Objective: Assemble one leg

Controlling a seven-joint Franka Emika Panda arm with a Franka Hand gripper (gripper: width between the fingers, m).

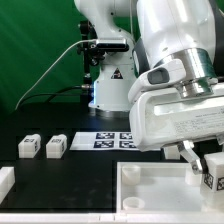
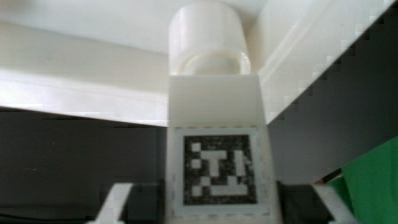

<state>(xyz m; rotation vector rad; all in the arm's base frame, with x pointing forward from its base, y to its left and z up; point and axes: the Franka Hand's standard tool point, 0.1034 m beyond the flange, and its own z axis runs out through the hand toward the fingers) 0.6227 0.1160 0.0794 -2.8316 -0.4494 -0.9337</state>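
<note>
My gripper [image 1: 208,160] is at the exterior view's right, low over the large white tray-like part [image 1: 150,190]. It is shut on a white leg [image 1: 214,170] with a black-and-white tag. In the wrist view the held leg [image 2: 217,110] stands between the fingers [image 2: 125,200], its tag facing the camera and its rounded far end close to the tray-like part's raised wall [image 2: 107,70]. Two more legs [image 1: 29,146] [image 1: 56,146] lie on the black table at the exterior view's left.
The marker board [image 1: 115,140] lies on the table behind the tray-like part. Another white part [image 1: 5,182] sits at the exterior view's left edge. The arm's base [image 1: 108,70] stands at the back before a green curtain.
</note>
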